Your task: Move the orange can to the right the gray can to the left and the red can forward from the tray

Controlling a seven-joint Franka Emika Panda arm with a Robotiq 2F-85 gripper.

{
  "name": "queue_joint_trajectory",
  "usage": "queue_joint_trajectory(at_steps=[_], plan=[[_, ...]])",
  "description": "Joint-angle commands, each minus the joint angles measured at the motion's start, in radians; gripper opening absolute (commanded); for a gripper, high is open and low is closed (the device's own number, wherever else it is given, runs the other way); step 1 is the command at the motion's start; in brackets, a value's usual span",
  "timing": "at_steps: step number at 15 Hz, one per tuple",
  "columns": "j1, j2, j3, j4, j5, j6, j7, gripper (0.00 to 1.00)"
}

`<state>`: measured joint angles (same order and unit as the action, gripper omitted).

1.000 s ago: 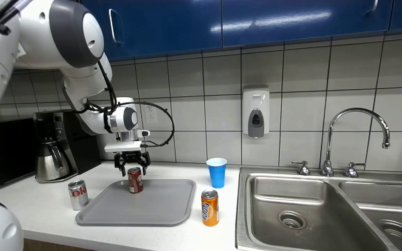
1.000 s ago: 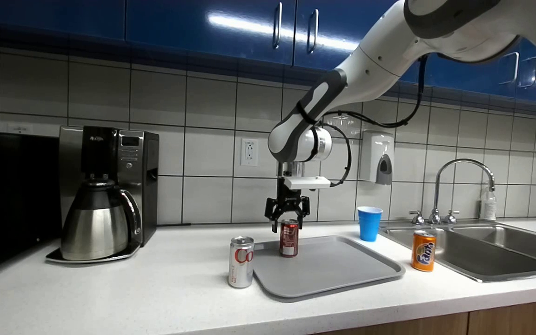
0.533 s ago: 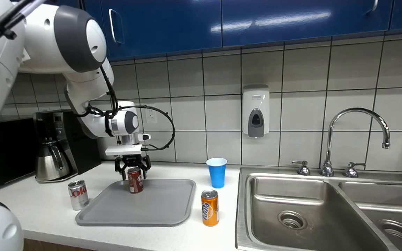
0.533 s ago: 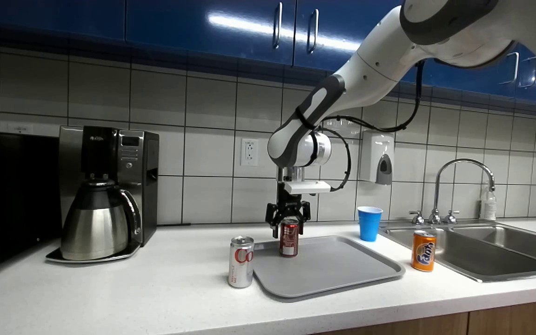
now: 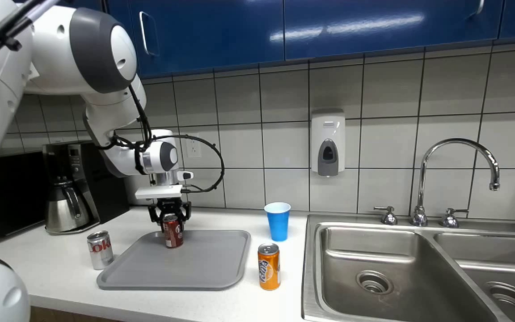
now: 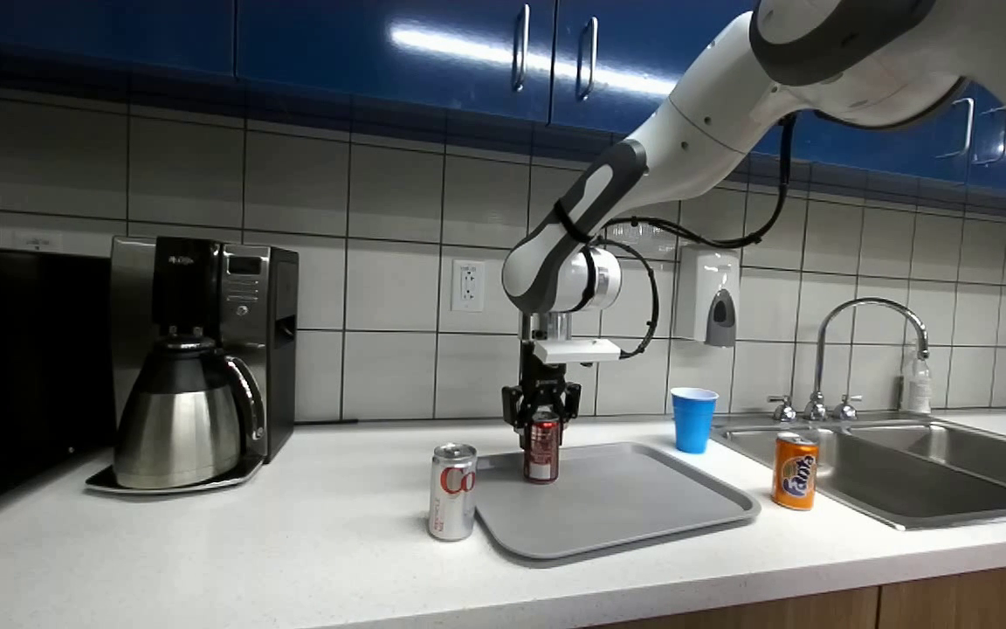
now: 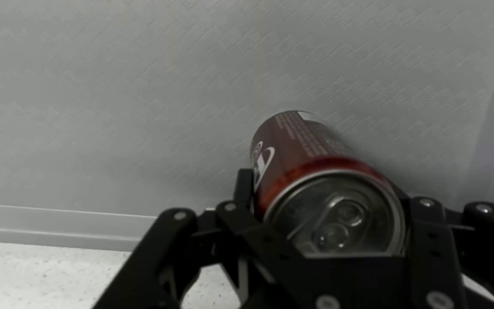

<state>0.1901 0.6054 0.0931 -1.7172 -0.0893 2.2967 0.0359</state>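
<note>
Jaws were clamped on the red can (image 6: 542, 454), upright on the back left of the tray (image 6: 616, 507) — the gray can (image 6: 452, 494) stood left of the tray, the orange can (image 6: 795, 472) right.

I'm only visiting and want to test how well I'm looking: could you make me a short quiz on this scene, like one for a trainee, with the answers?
1. Which can is the gripper closed on?
2. True or false: the blue cup stands upright.
3. How many cans stand off the tray? a) one; b) two; c) three

Key
1. The red can.
2. True.
3. b: the gray can and the orange can both stand on the counter.
</note>
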Motion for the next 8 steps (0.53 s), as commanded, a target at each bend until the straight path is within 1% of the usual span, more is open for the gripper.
queue_joint_trajectory(at_steps=[1,8], plan=[[0.004,0.002,0.000,0.025,0.004,-0.046,0.003,0.39],[-0.011,-0.019,0.016,0.034,0.028,-0.060,-0.025,0.39]])
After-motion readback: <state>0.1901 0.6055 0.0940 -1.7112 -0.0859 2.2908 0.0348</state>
